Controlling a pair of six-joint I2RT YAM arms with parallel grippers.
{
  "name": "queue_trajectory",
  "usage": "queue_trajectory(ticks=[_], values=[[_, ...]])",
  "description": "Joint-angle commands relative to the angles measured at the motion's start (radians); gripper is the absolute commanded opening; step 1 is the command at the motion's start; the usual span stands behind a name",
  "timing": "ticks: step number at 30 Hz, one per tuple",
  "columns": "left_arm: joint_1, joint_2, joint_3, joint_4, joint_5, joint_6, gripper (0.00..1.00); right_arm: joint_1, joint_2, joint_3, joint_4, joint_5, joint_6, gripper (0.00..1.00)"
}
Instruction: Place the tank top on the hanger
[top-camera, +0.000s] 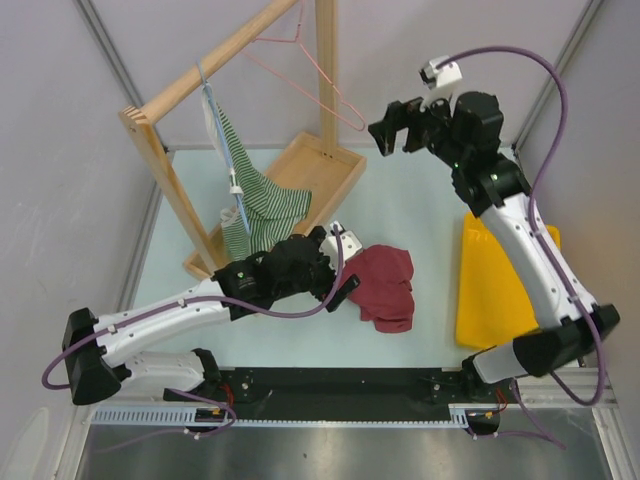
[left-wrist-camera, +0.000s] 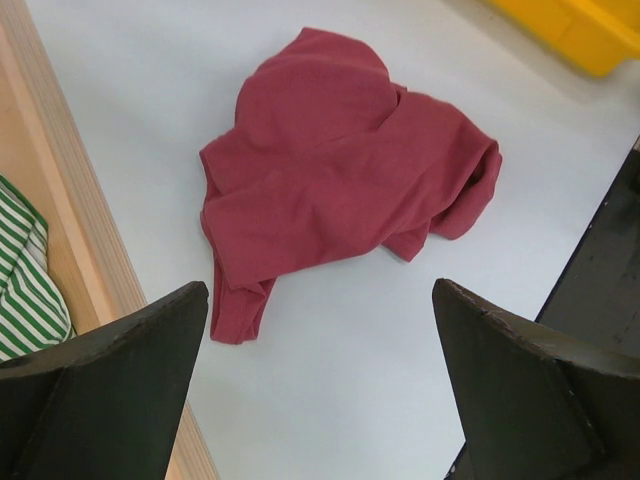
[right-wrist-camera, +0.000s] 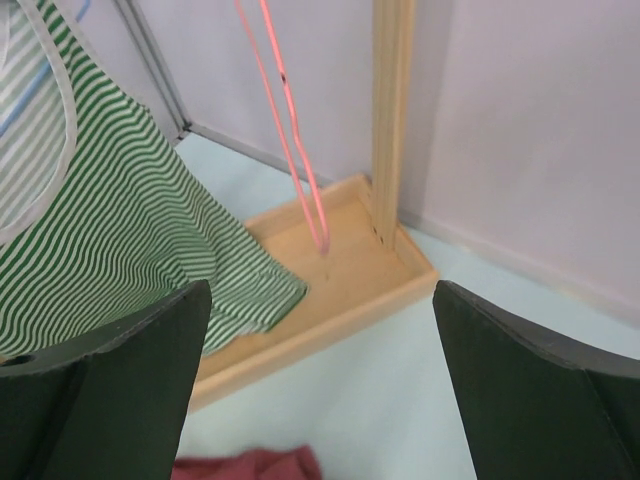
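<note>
Maroon cloth lies crumpled on the pale worktop (top-camera: 420, 210): the tank top (left-wrist-camera: 340, 170) sits bunched just ahead of the left arm's fingers (left-wrist-camera: 150, 370), spread wide and holding nothing. The right arm's fingers (right-wrist-camera: 130, 370), equally open and empty, face the pink hanger (right-wrist-camera: 288, 150) hooked on the wooden rack (top-camera: 230, 45). A sound first move is likely pinching one edge, not the whole heap, so the top hangs open for threading.
</note>
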Motion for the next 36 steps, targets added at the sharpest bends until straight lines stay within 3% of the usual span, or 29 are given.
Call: queue_trajectory(ticks=[1, 8, 16, 21, 27, 30, 32, 36], values=[[0.006, -0.02, -0.031, 0.025, 0.028, -0.012, 0.99, -0.019, 0.175, 0.173, 0.076, -0.177, -0.102, 0.97], [0.006, -0.004, -0.022, 0.008, 0.033, -0.016, 0.99, -0.026, 0.364, 0.279, 0.217, -0.256, -0.104, 0.94], [0.006, -0.009, -0.021, 0.002, 0.033, -0.02, 1.0, -0.029, 0.585, 0.553, 0.149, -0.308, -0.105, 0.86], [0.006, -0.026, -0.019, -0.001, 0.014, -0.016, 1.0, -0.021, 0.652, 0.669, 0.105, -0.325, -0.11, 0.59], [0.006, -0.038, -0.018, -0.006, 0.004, -0.018, 0.99, -0.004, 0.665, 0.676, 0.093, -0.351, -0.123, 0.41], [0.006, -0.043, -0.014, -0.012, -0.012, -0.018, 0.99, 0.011, 0.665, 0.679, 0.079, -0.354, -0.139, 0.24], [0.006, -0.046, -0.014, -0.015, -0.018, -0.016, 0.99, 0.026, 0.665, 0.681, 0.067, -0.345, -0.148, 0.07], [0.006, -0.058, -0.014, -0.016, -0.021, -0.018, 0.99, 0.06, 0.652, 0.681, 0.059, -0.285, -0.173, 0.0]])
